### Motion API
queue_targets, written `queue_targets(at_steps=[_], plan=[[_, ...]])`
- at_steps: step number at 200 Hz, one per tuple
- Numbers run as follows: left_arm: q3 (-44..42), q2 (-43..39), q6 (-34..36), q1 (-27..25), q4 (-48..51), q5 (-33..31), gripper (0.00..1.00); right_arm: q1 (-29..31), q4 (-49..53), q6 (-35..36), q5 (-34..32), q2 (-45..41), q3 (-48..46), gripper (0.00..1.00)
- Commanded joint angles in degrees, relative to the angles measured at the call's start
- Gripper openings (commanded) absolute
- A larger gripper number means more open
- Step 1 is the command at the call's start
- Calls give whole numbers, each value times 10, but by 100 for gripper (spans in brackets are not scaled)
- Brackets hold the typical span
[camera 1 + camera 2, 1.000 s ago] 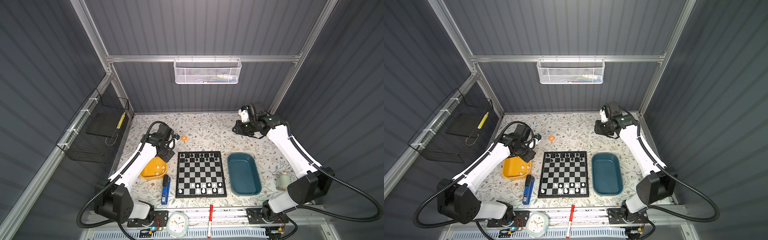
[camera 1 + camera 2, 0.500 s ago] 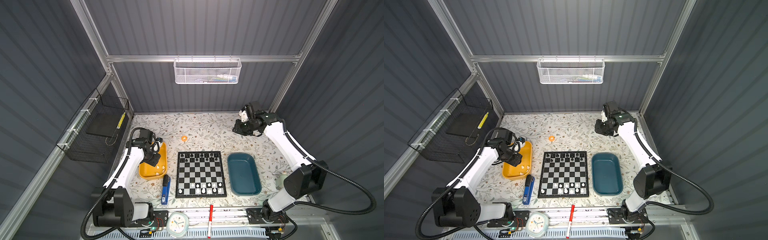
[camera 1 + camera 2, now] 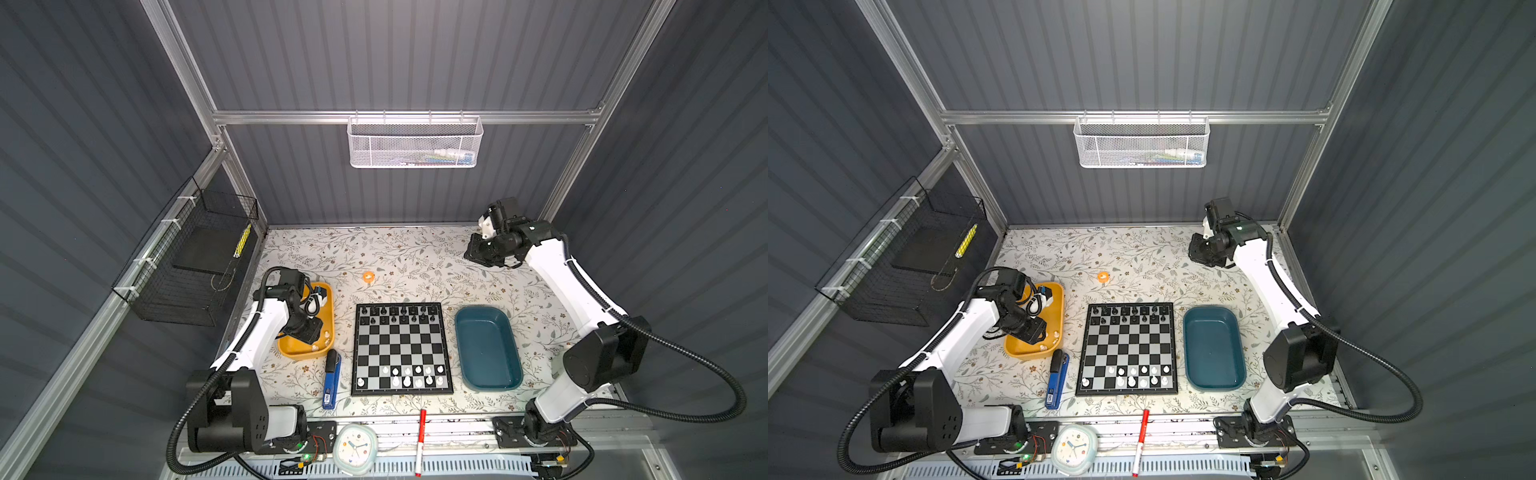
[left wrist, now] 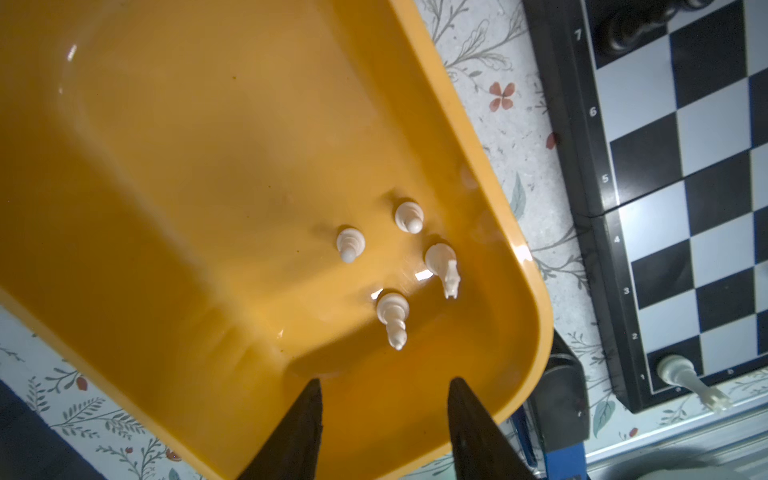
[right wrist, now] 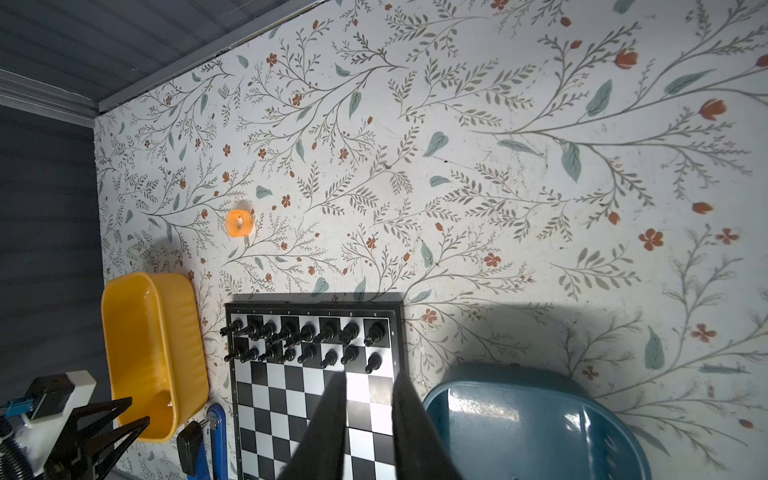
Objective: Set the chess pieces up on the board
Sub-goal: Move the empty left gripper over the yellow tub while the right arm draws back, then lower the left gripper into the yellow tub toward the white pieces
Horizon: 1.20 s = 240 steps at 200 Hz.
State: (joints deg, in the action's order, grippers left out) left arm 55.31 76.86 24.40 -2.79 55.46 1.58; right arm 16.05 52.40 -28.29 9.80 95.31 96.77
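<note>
Left tool (image 4: 384,380) gapes over yellow tray (image 4: 166,166); white pieces (image 4: 392,311) inside.

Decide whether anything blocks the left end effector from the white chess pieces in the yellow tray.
Nothing visible does. The left end effector hangs open over the yellow tray, and four white chess pieces sit on its bare floor ahead of it.

board (image 4: 702,174) cut off, basket (image 3: 414,146) contents indistinct
</note>
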Motion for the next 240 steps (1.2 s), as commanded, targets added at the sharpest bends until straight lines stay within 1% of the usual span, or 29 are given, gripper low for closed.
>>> queue_targets(at_steps=[1,49,91,120,145,179,218,240], plan=[[-3,12,0,4,2,12,50,-1,18,-9,-10,-2,8,24],[-1,36,0,9,-3,18,48,-1,21,-22,-16,1,5,23],[13,53,10,10,-5,41,47,-1,32,-26,-24,3,7,24],[10,59,12,13,-10,32,47,-2,45,-22,-32,8,18,23],[10,62,11,16,-6,43,46,-1,51,-25,-36,13,20,23],[7,72,12,17,-12,43,44,-1,47,-39,-32,15,16,23],[0,77,10,18,-11,45,43,-2,60,-33,-31,33,38,23],[0,80,13,18,-12,42,43,-1,53,-36,-28,35,30,23]])
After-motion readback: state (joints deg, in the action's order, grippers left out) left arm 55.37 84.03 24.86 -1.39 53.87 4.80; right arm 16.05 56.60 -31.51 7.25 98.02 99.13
